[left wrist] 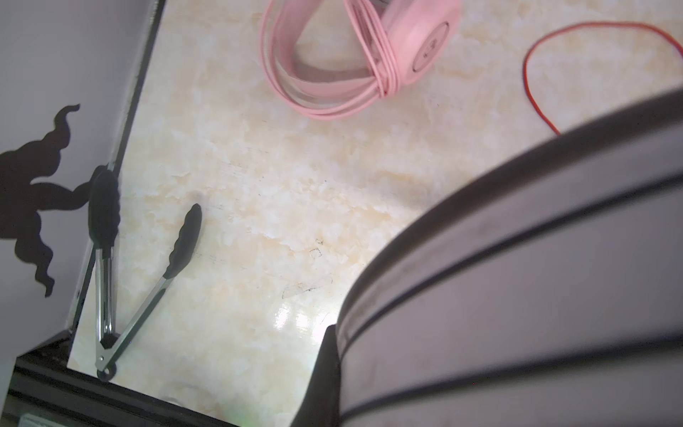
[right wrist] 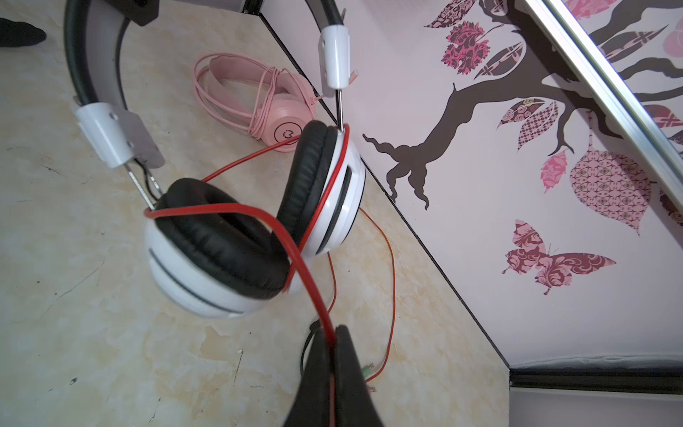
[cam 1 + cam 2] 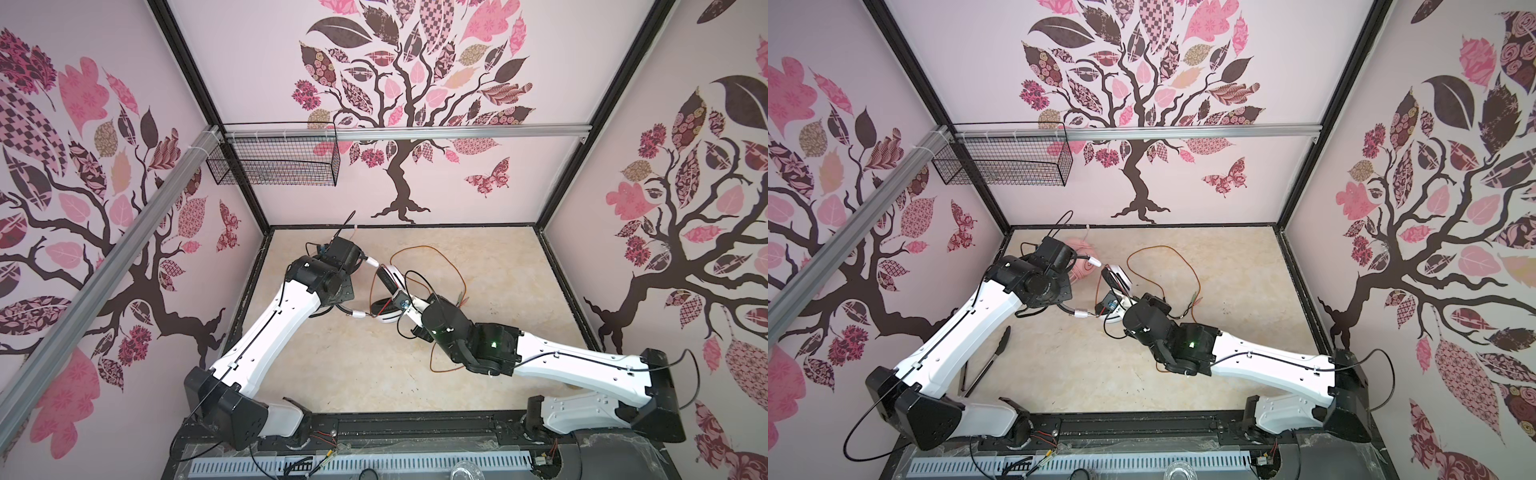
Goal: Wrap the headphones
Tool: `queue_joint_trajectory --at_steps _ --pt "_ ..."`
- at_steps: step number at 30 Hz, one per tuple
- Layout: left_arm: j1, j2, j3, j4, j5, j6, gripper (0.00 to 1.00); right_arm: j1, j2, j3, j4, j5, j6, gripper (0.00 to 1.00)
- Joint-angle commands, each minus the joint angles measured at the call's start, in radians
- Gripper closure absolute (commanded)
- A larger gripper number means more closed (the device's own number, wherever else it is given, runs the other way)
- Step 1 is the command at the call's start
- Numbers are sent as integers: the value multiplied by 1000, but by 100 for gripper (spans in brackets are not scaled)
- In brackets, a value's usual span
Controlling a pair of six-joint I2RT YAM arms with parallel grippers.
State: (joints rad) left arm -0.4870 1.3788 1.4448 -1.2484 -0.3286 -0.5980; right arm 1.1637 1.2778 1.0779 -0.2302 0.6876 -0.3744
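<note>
1. The pink headset point(image 2: 258, 100) lies on the worktop point(image 3: 498, 353) near the back left corner. Its pink cable is wound around the band and cups, so you can count that one as done.
2. The white headset point(image 2: 221, 251) hangs between your two arms. The fingers of your left gripper point(image 2: 140, 11) are clenched on its headband.
3. The fingers of your right gripper point(image 2: 334, 332) are clamped on the red cable point(image 2: 258, 214). The cable crosses the black ear pads roughly once.
4. Most of that cable trails in loose loops over the worktop, down to the plugs point(image 2: 366, 370).
5. Judged from this, the white headset is barely begun. Many turns remain for you, and then the end needs securing.
</note>
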Motion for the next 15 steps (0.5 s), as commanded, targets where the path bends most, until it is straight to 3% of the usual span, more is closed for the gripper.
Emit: queue_joint_trajectory --at_steps 1,6,15 --pt "-1 -48 2 63 118 152 100 -41 18 52 46 9 -28 100" --pt "-1 -132 -74 128 257 219 100 -115 24 72 64 -71 -30 100" --pt "-1 -158 -78 95 398 279 100 -119 20 81 100 -140 -101 100"
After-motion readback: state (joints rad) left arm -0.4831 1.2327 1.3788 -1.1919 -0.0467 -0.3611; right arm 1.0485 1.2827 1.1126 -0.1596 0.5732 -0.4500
